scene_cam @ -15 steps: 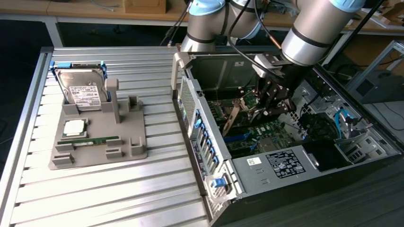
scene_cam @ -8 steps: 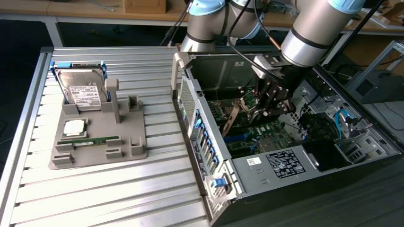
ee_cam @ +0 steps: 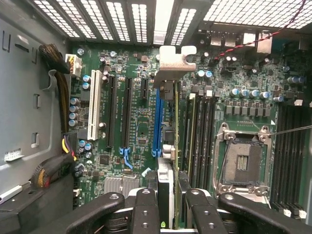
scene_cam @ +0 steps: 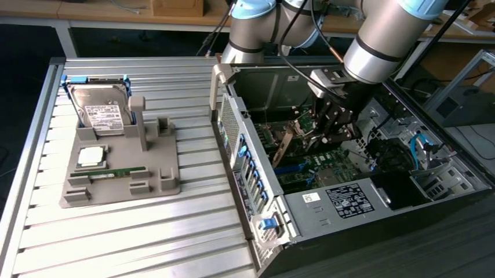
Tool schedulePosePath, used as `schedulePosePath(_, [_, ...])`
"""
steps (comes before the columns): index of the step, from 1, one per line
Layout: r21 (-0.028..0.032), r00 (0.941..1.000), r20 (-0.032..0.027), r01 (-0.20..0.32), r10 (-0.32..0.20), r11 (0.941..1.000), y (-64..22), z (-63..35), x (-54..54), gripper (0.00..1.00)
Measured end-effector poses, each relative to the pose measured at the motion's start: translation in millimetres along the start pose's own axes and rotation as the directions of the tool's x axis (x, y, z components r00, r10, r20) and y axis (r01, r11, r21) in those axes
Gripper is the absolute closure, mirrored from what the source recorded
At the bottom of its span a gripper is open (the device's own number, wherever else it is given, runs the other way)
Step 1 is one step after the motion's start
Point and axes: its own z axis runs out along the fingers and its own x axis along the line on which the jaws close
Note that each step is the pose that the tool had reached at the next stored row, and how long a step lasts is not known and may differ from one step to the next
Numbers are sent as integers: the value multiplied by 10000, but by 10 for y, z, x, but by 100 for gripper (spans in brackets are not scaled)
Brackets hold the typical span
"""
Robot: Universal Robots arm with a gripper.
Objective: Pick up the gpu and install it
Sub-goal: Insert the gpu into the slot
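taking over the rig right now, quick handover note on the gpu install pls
Gripper: jaws shut on the gpu, held edge-on inside the open computer case.
Gpu: above the motherboard, its silver bracket toward the case's vented rear wall, beside the blue slot.
Done: gpu picked up and brought into the case.
Left: gpu not yet seated.
Hard drive sits in the grey holder.

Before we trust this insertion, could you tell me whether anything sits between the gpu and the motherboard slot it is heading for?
Nothing visible does. The hand holds the gpu edge-on above the motherboard, beside the blue slot, and no cable crosses there.
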Motion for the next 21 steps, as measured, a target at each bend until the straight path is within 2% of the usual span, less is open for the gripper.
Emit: schedulePosePath(21, [0,10000,0,0,0,10000,4,54,5,73])
